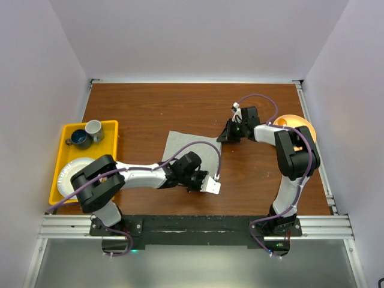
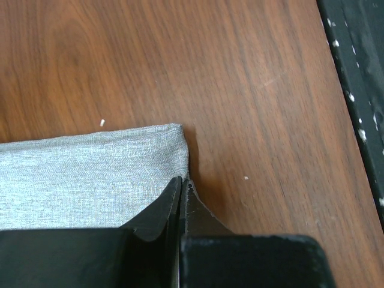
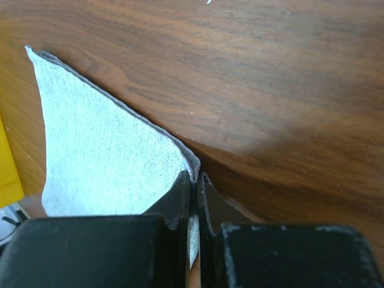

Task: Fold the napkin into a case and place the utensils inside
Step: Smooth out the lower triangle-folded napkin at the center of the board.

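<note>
Grey napkin [image 1: 180,148] lies flat, no case yet — left gripper [image 2: 182,180] and right gripper [image 3: 195,177] each pinch a corner — all the folding and the utensils remain.

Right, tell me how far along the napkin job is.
Done: nothing yet; the napkin lies flat, unfolded. In hand: the left gripper and right gripper are each shut on a napkin corner. Left: folding the case and loading the utensils, one partly in view.

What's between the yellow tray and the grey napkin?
Mostly bare wooden table, in the top view; the left arm crosses over the gap's near part.
</note>
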You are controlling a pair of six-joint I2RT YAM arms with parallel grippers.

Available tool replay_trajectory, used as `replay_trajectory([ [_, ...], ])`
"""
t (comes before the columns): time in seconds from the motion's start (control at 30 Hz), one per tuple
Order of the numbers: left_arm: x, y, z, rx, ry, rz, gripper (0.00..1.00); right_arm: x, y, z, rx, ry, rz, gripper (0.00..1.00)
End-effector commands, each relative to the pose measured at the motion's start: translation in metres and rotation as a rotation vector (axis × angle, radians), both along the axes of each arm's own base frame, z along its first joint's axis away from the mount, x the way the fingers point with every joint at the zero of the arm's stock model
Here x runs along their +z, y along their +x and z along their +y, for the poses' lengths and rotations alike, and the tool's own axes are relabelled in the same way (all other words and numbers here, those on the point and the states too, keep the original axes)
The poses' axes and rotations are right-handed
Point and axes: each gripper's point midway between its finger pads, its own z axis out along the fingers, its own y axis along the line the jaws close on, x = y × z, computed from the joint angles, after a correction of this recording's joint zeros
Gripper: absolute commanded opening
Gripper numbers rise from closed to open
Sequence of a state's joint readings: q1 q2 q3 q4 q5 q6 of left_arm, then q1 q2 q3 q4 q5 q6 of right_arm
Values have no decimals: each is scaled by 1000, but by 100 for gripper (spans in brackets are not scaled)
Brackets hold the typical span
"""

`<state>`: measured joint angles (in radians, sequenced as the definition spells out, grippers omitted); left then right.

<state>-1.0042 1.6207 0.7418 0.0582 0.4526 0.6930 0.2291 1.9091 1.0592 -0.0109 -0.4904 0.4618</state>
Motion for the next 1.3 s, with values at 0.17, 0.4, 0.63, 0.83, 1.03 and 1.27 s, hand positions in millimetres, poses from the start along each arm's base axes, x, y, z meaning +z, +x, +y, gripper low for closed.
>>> replay_trajectory([
  [0.17, -15, -28, -5, 16, 103, 120, 21, 4, 20, -4, 76, -62, -121, 3],
  [0.4, 69, -17, -19, 120, -72, 220, 63, 55, 20, 0, 149, -60, -116, 60],
  [0.63, 137, 34, 37, 378, -222, 374, 100, 124, 7, -9, 253, -109, -192, 98],
  [0.83, 158, 73, 71, 632, -367, 612, 100, 162, -33, 43, 218, 259, -117, 98],
  [1.03, 141, 69, 72, 613, -449, 950, 100, 134, -94, 99, 253, 404, 43, 98],
  [1.27, 69, 59, 88, 727, -347, 1136, 94, 59, -121, 86, 230, 338, 198, 98],
])
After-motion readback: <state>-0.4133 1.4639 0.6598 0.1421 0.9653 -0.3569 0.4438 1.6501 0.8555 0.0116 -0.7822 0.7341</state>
